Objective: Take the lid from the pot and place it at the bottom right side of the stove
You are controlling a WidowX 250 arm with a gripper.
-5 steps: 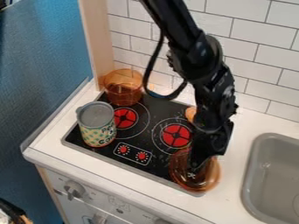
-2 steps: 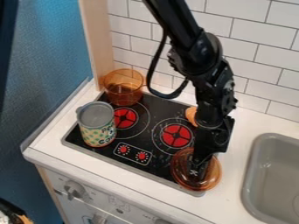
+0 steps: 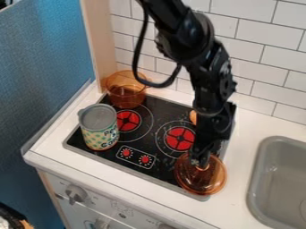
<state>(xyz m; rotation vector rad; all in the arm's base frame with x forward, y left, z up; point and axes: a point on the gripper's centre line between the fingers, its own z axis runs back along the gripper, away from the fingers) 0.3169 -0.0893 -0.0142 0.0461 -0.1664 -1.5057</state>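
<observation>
At the upper left of the frame the amber pot [image 3: 125, 91] stands uncovered at the far left corner of the stove, so the taking-off half of the task looks done. The lid [image 3: 201, 182] is at the lower right of the frame, at the bottom right corner of the stove [image 3: 161, 112], its right side reaching over the stove's edge towards the counter [image 3: 238, 179]. That matches the place asked for, so I judge the placing all but complete. The gripper [image 3: 200, 163] hangs right over the lid's knob, touching it or very near; its jaws are opening to let go of the knob. What is left, as I see it, is to make sure the knob is free and lift straight up, since a sideways pull could drag the lid further over the edge. As for the rest, a printed can [image 3: 99, 134] stands at the left of the stove, just in front of the pot, well apart from the lid and in nobody's way. Near the middle are the red burner [image 3: 180, 138] and, behind it, a small orange thing [image 3: 193, 117] partly hidden by the arm, worth minding on the way up. The grey sink [image 3: 258, 179] lies at the right edge, apart from the lid.
</observation>
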